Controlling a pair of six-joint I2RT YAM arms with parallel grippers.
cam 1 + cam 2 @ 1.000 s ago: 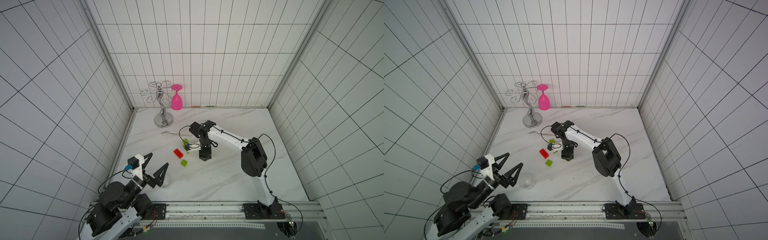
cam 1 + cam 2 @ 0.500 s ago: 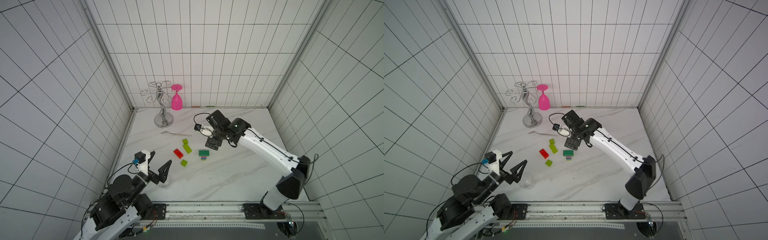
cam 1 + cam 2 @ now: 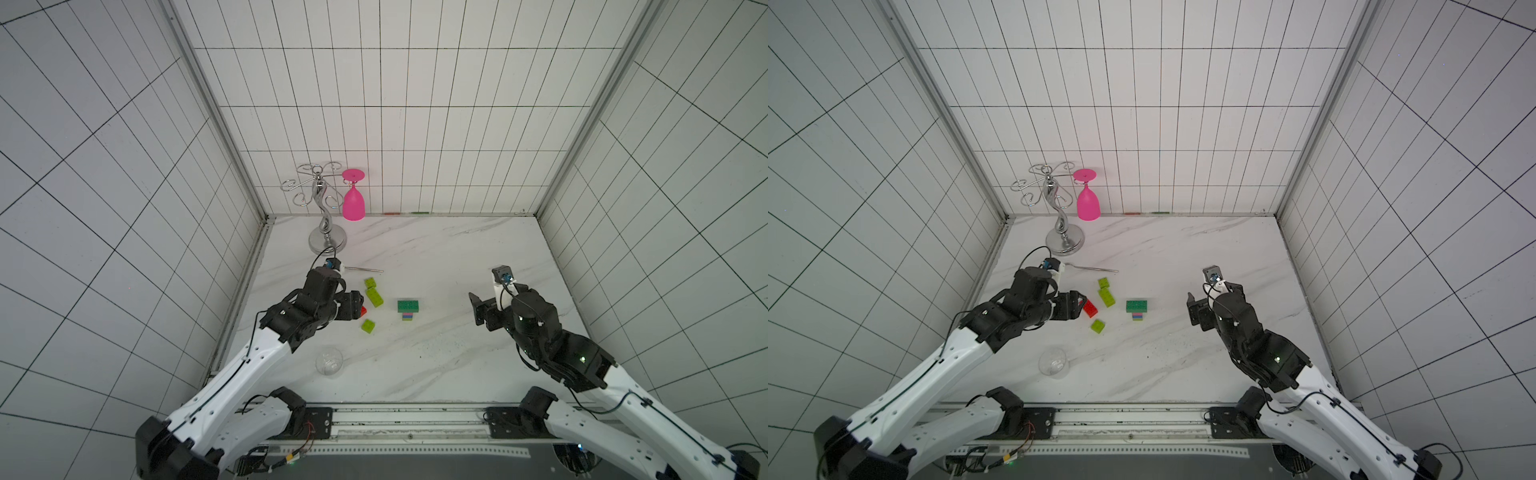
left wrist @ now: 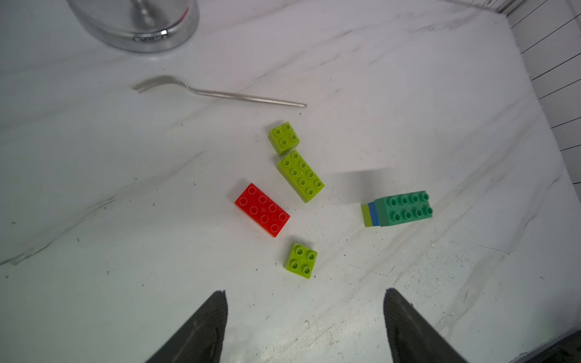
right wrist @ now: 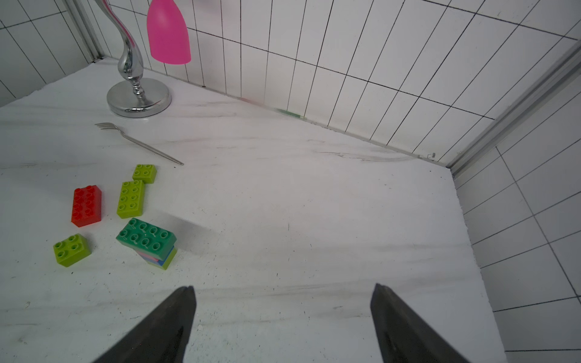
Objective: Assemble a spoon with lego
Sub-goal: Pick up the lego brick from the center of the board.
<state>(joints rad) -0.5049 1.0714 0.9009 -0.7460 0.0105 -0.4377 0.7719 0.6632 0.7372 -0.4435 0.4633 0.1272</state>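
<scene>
White marble tabletop (image 3: 457,249) carries a red brick (image 4: 262,209) and three lime bricks (image 4: 301,175) just ahead of the left gripper (image 4: 304,292), whose jaws stand apart and empty. The part-built spoon (image 4: 404,209), dark green over pink, blue and lime, lies farther ahead of it, well apart from the right gripper (image 5: 283,286), likewise wide and empty.

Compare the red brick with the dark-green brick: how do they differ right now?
Colour aside, the red brick lies unattached, flat on the table, while the dark-green brick caps a narrow stack of pink, blue and lime bricks. The red brick also lies nearer the left end effector than the dark-green brick does. Both are eight-stud bricks, studs up.
</scene>
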